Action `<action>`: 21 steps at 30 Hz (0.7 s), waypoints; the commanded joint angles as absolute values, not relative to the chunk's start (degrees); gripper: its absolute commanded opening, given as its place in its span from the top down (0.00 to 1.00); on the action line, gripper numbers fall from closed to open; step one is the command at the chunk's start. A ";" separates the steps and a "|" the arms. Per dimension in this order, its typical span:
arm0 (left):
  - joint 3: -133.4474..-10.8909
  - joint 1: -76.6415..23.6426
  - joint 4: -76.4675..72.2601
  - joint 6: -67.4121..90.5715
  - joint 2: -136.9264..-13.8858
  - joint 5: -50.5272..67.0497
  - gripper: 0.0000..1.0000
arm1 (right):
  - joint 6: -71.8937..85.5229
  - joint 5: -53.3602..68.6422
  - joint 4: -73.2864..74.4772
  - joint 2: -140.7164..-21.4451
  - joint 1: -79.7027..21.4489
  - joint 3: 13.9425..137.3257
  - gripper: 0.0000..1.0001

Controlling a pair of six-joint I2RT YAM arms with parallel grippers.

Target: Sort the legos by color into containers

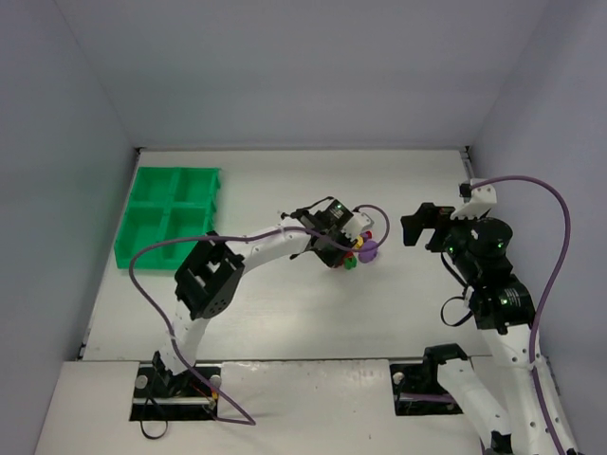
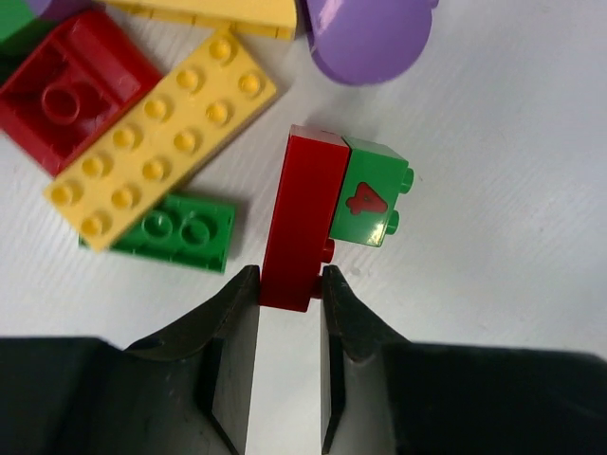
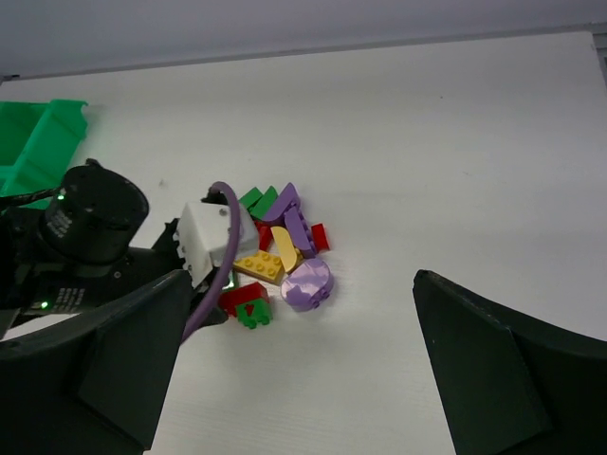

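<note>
The green tray [image 1: 163,256] sits well to the left of the lego pile [image 1: 360,252] and farther back on the table [image 1: 285,313]. At the pile's left edge, the left gripper [image 2: 287,308] is clamped on a red brick [image 2: 302,223] that lies on its side, one finger touching each face. A small green brick [image 2: 368,201] touches that red brick. Deeper in the pile, a yellow plate [image 2: 161,142] overlaps a green plate [image 2: 180,232], and a purple rounded piece [image 2: 365,38] lies beyond. Right of the pile and well apart from it, the right gripper [image 1: 424,226] has its jaws spread wide, holding nothing.
</note>
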State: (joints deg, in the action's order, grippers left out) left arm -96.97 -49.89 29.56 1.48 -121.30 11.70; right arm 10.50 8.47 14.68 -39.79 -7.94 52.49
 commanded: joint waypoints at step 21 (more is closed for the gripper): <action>-69.61 -45.44 -4.04 37.70 -84.20 0.79 1.00 | 48.33 31.81 -9.56 -49.30 -8.17 43.51 0.35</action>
State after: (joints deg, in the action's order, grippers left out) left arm -68.31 -45.67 4.10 32.69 -87.48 2.90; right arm 38.35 26.02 4.10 -48.29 -7.94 43.38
